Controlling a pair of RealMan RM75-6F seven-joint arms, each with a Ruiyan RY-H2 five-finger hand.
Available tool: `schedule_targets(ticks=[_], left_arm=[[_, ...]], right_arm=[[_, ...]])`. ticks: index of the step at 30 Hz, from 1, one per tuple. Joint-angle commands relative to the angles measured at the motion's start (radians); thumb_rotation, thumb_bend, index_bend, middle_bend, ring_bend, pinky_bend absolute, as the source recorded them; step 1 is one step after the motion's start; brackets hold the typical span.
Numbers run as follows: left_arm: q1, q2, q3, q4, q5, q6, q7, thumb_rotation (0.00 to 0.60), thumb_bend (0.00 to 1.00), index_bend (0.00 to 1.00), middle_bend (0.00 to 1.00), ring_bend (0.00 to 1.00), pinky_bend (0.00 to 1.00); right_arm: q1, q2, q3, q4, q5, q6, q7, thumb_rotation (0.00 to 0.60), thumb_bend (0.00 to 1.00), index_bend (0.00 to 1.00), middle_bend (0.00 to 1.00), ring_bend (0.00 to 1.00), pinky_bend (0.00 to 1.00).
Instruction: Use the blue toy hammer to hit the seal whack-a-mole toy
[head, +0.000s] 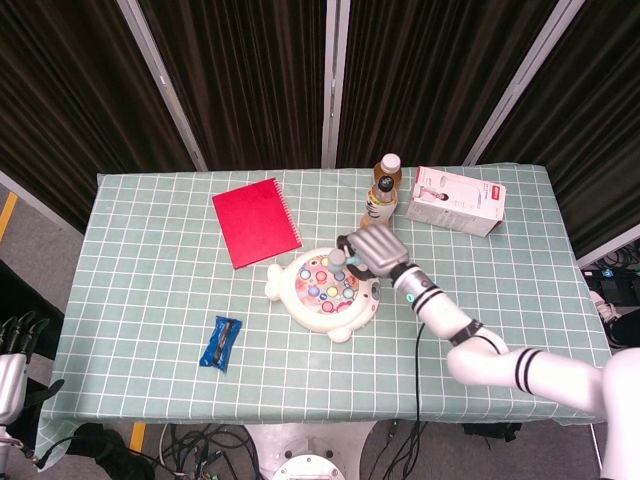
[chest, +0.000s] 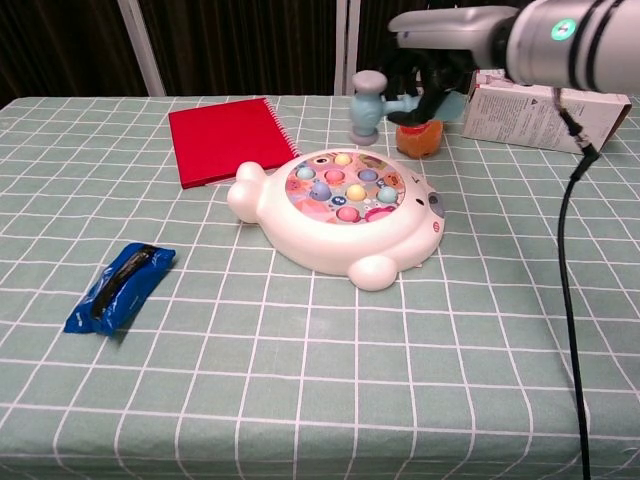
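The white seal whack-a-mole toy (head: 322, 289) (chest: 340, 214) lies mid-table with coloured pegs on its round top. My right hand (head: 376, 248) (chest: 432, 66) grips the handle of the blue toy hammer (chest: 368, 104) (head: 341, 260). The hammer's head hangs in the air above the toy's far edge, clear of the pegs. My left hand (head: 12, 345) shows only at the left edge of the head view, off the table, fingers apart and holding nothing.
A red notebook (head: 256, 221) (chest: 225, 137) lies behind-left of the toy. A blue snack packet (head: 221, 342) (chest: 121, 286) sits front-left. An orange drink bottle (head: 381, 192) (chest: 428, 85) and a white box (head: 455, 200) (chest: 545, 107) stand behind my right hand.
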Motion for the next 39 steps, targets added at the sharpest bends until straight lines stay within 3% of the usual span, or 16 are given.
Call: schedule_targets(ticks=[1,8,15,19,30,39], left_arm=[[-0.002,0.001,0.000,-0.002,0.004,0.001,0.003,0.600,0.04,0.15,0.06,0.00,0.00],[-0.009,0.004,-0.003,-0.028,0.020,0.008,0.025,0.600,0.03,0.15,0.06,0.00,0.00],[-0.006,0.016,-0.004,-0.052,0.020,0.019,0.050,0.600,0.04,0.15,0.06,0.00,0.00],[-0.004,0.019,-0.004,-0.060,0.019,0.021,0.057,0.600,0.03,0.15,0.06,0.00,0.00],[-0.003,0.017,-0.003,-0.058,0.016,0.021,0.056,0.600,0.03,0.15,0.06,0.00,0.00],[0.002,0.016,0.000,-0.055,0.018,0.026,0.054,0.600,0.03,0.15,0.06,0.00,0.00]], right_arm=[[-0.082,0.054,-0.045,-0.031,-0.034,0.058,0.042,0.600,0.52,0.75,0.65,0.55,0.67],[-0.192,0.015,-0.119,0.101,-0.090,0.059,0.176,0.600,0.52,0.75,0.65,0.55,0.67],[-0.219,-0.091,-0.126,0.266,-0.169,0.036,0.307,0.600,0.49,0.71,0.62,0.54,0.63],[-0.220,-0.130,-0.122,0.322,-0.216,0.036,0.361,0.600,0.46,0.67,0.57,0.48,0.57],[-0.234,-0.136,-0.123,0.337,-0.264,0.025,0.401,0.600,0.40,0.41,0.41,0.29,0.39],[-0.245,-0.113,-0.119,0.297,-0.267,0.013,0.391,0.600,0.40,0.28,0.33,0.20,0.30]])
